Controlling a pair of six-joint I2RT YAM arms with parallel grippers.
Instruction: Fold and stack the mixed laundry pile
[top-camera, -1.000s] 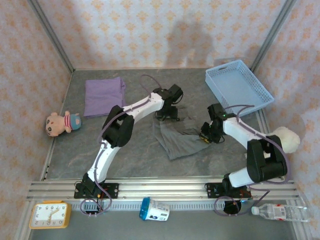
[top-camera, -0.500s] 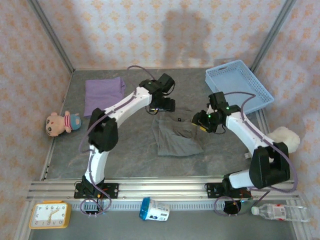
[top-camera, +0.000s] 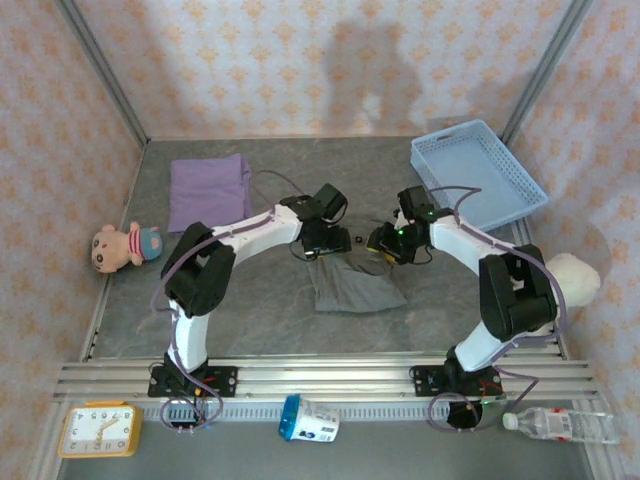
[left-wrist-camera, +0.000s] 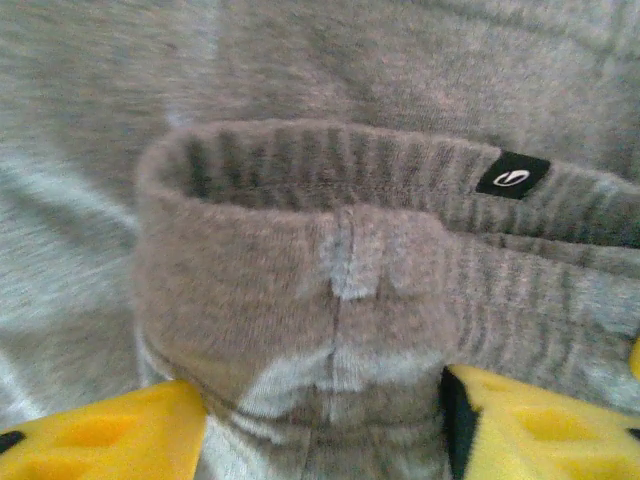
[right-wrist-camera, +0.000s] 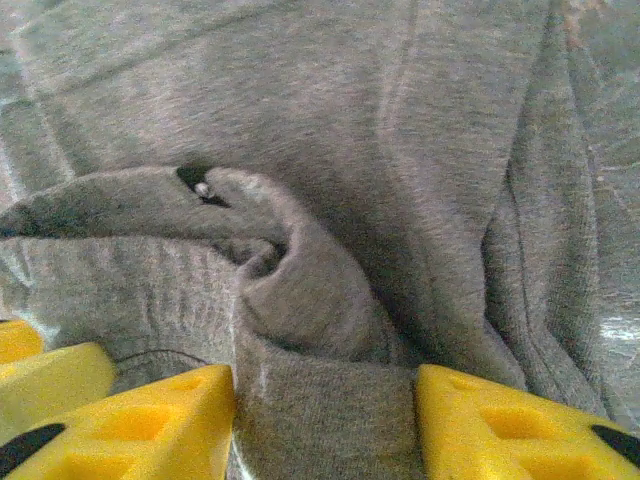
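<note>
A: Where are the grey trousers (top-camera: 355, 285)?
B: Mid-way across the table (top-camera: 250, 305) — the left gripper (top-camera: 326, 243) and right gripper (top-camera: 384, 246) are each closing on a bunched fold. The lilac shirt (top-camera: 208, 190) lies folded, far left.

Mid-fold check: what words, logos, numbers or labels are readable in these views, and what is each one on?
No words can be read in any of the views.
Black tag on the waistband of the grey trousers: a white logo mark, no letters.
Yellow clock: the dial numerals are too small to read.
Blue-and-white container: the print is too small to read.
Water bottle: any label is too small to read.
</note>
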